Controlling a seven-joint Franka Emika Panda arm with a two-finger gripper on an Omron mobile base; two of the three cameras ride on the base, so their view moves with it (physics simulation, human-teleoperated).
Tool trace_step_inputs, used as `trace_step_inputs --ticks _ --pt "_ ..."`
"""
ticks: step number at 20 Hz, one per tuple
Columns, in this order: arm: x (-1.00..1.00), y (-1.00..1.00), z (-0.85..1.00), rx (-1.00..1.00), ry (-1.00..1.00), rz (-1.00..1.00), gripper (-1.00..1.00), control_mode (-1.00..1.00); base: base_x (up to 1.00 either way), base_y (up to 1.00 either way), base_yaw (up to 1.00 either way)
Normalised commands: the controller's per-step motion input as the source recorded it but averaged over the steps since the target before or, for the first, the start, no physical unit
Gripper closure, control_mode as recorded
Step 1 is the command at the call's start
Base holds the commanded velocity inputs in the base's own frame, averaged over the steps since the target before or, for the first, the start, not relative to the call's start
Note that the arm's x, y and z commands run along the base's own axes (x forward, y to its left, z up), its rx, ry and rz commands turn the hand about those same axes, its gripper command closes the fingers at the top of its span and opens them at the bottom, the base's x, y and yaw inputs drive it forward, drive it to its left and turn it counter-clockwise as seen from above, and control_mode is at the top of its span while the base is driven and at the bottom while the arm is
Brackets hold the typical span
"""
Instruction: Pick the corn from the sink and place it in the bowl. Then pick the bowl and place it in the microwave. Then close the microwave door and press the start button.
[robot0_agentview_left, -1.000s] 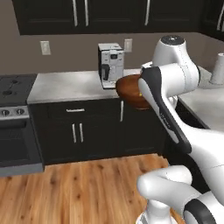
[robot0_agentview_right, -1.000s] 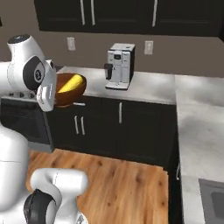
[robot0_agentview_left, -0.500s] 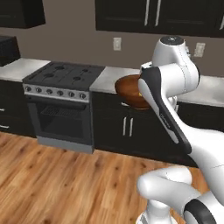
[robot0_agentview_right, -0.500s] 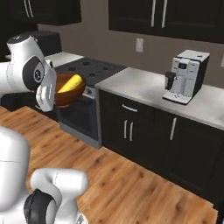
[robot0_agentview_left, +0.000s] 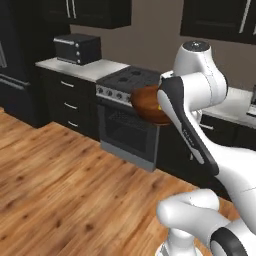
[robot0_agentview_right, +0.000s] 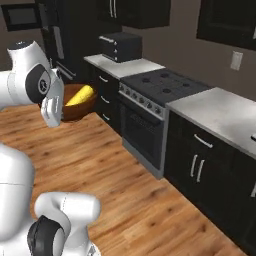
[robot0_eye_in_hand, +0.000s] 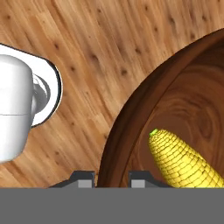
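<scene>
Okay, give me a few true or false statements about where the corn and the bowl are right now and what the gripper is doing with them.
1. The corn lies inside the bowl. True.
2. The bowl rests on the stove. False: it is held up in the air over the wood floor, in front of the stove.
3. The gripper has one finger on each side of the bowl's rim. True: the hand view shows the rim running between the two tips.
4. The bowl is empty. False: the yellow corn is in it.
5. The small toaster oven sits on the floor. False: it stands on the counter beside the stove.
</scene>
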Motion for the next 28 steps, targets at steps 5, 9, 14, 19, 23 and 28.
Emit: trace_step_inputs --ticks 5,9,14,19,23,28 --pt "0.00 0.00 0.00 0.00 0.00 0.00 1.00 1.00 0.30 0.00 0.61" --pt "0.00 0.00 0.00 0.00 0.00 0.00 1.00 1.00 0.53 0.05 0.56" --pt "0.00 0.00 0.00 0.00 0.00 0.00 1.00 1.00 1.00 0.28 0.45" --pt "0.00 0.00 0.00 0.00 0.00 0.00 1.00 1.00 1.00 0.23 0.29" --pt "0.00 0.00 0.00 0.00 0.00 0.00 1.00 1.00 1.00 0.14 0.25" --pt "0.00 0.00 0.00 0.00 0.00 0.00 1.00 1.00 1.00 0.09 0.29"
